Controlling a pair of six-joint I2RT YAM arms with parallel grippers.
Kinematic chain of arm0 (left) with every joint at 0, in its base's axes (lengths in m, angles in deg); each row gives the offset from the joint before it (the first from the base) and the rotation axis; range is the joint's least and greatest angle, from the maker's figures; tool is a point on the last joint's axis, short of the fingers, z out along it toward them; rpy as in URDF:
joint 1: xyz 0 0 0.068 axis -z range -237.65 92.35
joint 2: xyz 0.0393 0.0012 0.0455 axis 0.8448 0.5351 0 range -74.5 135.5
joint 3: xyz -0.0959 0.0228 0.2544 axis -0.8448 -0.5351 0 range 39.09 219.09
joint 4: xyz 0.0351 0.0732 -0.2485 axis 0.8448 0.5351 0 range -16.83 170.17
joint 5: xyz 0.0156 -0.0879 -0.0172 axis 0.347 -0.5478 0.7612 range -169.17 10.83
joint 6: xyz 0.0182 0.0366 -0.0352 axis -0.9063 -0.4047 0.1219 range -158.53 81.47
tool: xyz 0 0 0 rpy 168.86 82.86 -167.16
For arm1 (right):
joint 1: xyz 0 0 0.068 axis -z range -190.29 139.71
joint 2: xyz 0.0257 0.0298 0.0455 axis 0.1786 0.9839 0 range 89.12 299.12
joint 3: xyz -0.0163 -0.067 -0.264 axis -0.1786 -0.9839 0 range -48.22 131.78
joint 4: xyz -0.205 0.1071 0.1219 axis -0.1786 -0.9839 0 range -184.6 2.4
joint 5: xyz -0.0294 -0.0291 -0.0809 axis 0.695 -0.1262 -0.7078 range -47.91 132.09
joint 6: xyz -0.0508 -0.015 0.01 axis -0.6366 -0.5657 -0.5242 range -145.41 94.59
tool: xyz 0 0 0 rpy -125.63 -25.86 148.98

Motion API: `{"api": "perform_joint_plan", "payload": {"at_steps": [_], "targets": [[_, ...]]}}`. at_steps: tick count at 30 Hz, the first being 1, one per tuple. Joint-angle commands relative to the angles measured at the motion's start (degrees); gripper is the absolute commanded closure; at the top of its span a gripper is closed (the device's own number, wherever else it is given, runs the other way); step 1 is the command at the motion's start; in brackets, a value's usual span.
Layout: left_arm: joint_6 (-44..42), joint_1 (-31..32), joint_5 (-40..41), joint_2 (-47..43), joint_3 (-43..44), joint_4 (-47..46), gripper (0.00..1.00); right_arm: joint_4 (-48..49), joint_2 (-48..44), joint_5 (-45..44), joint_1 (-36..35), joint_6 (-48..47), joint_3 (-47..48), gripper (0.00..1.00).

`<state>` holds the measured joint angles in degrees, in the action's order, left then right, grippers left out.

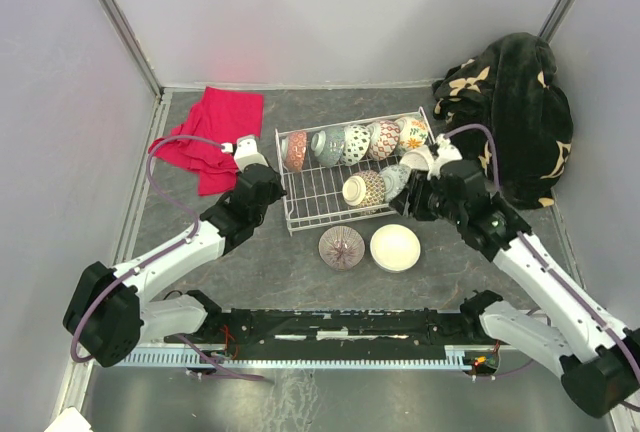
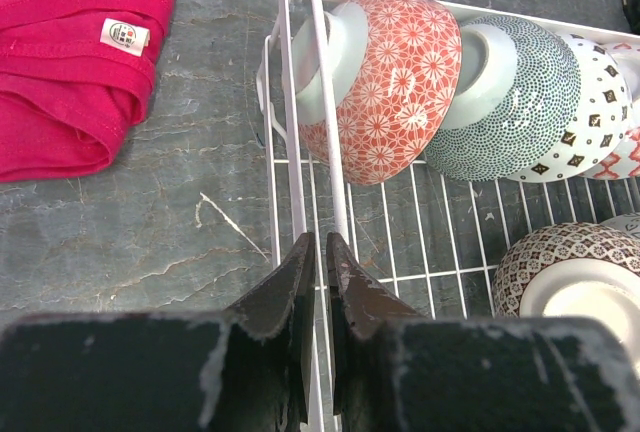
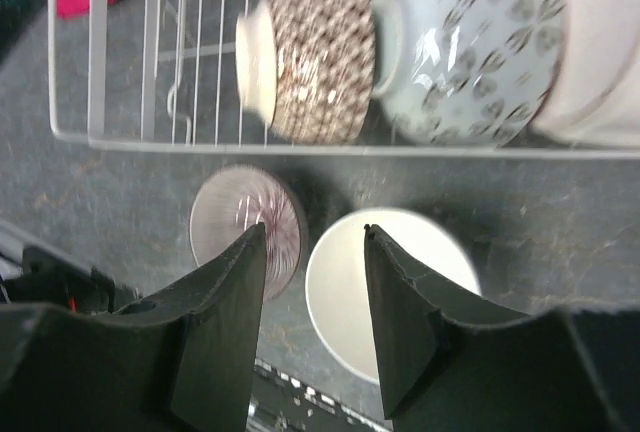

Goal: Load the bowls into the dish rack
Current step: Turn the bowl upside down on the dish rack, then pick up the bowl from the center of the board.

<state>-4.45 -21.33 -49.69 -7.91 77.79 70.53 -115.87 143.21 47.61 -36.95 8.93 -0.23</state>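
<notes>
A white wire dish rack (image 1: 318, 192) sits mid-desk, partly loaded. Five bowls stand on edge in a row along its twelve o'clock side, starting at the nine o'clock end with a red-lattice bowl (image 2: 385, 87) that touches a blue mosaic bowl (image 2: 520, 97). Toward the rack's four o'clock corner, a brown patterned bowl (image 3: 320, 52) leans against a pale grey-flowered bowl (image 3: 470, 47), with a plain white one beyond.

Two bowls sit upright on the dark stone-look desk (image 1: 250, 272), just outside the rack's six o'clock rail. They are a ribbed purple bowl (image 1: 342, 247) and a white bowl (image 1: 395, 248), side by side.

The left claw (image 2: 320, 242) is pinched tight on the rack's nine o'clock rim wire. The right claw (image 3: 315, 229) hangs near the rack's four o'clock corner with its jaws apart and nothing between them, the two loose bowls below it in the wrist view.

A red cloth (image 1: 215, 132) lies at ten o'clock of the rack. A black floral blanket (image 1: 515, 112) is heaped at two o'clock.
</notes>
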Motion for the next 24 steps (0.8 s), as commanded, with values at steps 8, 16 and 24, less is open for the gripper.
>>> {"api": "perform_joint_plan", "payload": {"at_steps": [8, 16, 24], "targets": [[-1.7, -0.4, 1.0, -3.2, 0.7, -1.0, 0.84, -2.6, 2.2, -19.3, -25.0, 4.3, -10.7, 0.49], [-1.8, -0.5, 1.2, -3.4, 0.8, -0.5, 0.83, -5.2, 6.8, -34.3, -38.5, 8.8, -7.7, 0.50], [-1.7, -0.7, 1.5, -3.2, 0.8, -0.4, 0.73, -1.5, 17.3, -38.5, -53.9, 2.1, 2.5, 0.48]]}}
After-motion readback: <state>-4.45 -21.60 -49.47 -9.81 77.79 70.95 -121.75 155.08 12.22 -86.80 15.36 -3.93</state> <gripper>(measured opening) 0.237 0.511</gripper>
